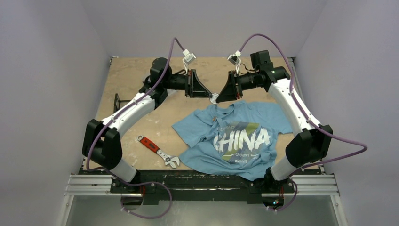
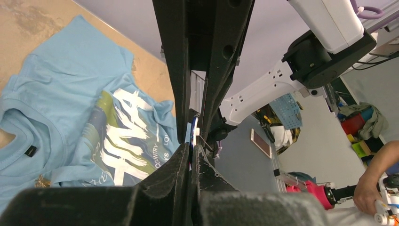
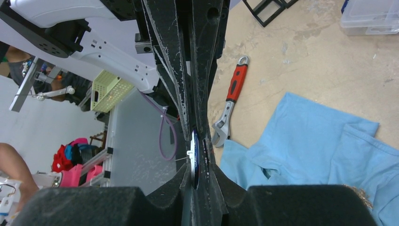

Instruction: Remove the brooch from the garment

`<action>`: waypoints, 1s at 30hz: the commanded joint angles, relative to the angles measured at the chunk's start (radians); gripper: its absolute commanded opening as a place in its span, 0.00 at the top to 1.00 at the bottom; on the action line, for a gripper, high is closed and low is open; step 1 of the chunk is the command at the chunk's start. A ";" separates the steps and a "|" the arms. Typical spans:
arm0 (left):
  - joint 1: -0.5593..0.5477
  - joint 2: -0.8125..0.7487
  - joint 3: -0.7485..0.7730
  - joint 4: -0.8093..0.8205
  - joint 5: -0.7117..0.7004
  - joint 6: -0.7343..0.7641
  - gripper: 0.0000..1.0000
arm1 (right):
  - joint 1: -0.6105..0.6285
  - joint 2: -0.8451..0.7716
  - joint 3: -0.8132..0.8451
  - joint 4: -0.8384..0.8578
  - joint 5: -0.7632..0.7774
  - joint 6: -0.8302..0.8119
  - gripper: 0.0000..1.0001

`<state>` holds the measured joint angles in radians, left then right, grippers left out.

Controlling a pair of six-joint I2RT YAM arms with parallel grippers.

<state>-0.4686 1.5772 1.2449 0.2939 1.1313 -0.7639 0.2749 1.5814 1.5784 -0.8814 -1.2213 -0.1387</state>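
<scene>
The light blue "CHINA" T-shirt (image 1: 244, 136) lies crumpled on the table's right half; it also shows in the left wrist view (image 2: 70, 94) and the right wrist view (image 3: 320, 141). The brooch (image 1: 214, 98), a small round white disc, hangs in the air just beyond the shirt's collar, apart from the fabric. My left gripper (image 1: 209, 95) and right gripper (image 1: 219, 98) meet tip to tip on it. Edge-on, its blue rim and white clasp (image 2: 193, 134) sit between the left fingers, which are shut on it. The disc (image 3: 194, 157) also sits between the right fingers.
A red-handled adjustable wrench (image 1: 157, 151) lies on the table left of the shirt, also in the right wrist view (image 3: 230, 101). A small black frame (image 1: 117, 101) stands near the left edge. A clear plastic box (image 3: 371, 16) sits at the far side.
</scene>
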 commanded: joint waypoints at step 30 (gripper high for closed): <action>0.010 0.023 0.004 0.062 0.026 -0.025 1.00 | -0.026 -0.032 0.008 0.000 -0.029 0.011 0.78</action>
<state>-0.4603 1.5959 1.2312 0.3237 1.1465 -0.7753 0.2493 1.5810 1.5784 -0.8829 -1.2259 -0.1291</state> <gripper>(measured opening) 0.017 0.206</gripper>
